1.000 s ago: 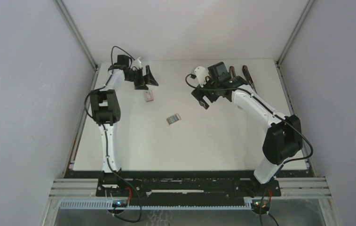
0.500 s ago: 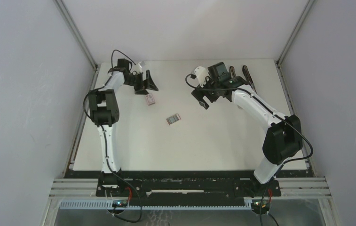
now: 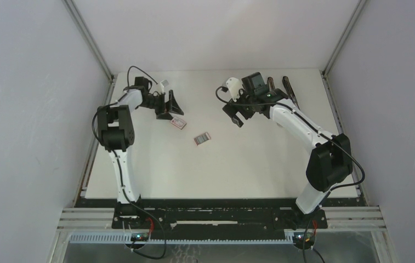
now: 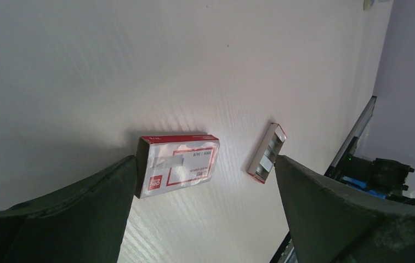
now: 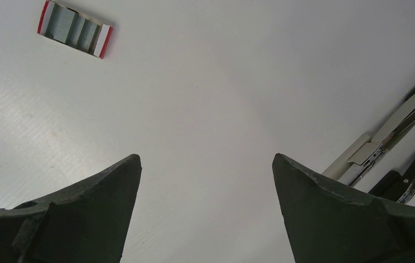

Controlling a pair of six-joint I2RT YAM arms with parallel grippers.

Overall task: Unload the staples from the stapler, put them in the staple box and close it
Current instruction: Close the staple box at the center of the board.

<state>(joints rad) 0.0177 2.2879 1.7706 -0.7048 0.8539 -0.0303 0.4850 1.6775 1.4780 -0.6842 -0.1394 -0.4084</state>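
Observation:
The stapler (image 3: 288,89) lies swung open at the back right of the table; its dark arms and metal rail show in the right wrist view (image 5: 397,137). Silvery-grey staples (image 5: 74,28) lie in a small open red-edged tray (image 3: 202,138), also seen in the left wrist view (image 4: 267,153). My left gripper (image 3: 170,105) is open and low over the table (image 4: 205,160); a white-and-red box (image 4: 177,164) lies between its fingers, its end at the left finger. My right gripper (image 3: 238,113) is open and empty (image 5: 205,159), left of the stapler.
The white-and-red box (image 3: 178,123) lies just in front of the left gripper. Grey walls with metal rails close the table (image 3: 249,164) on the left, back and right. The arm bases stand at the near edge.
My left gripper has moved nearer, still open. The white-and-red box has slid the same way with it. The right arm has not moved.

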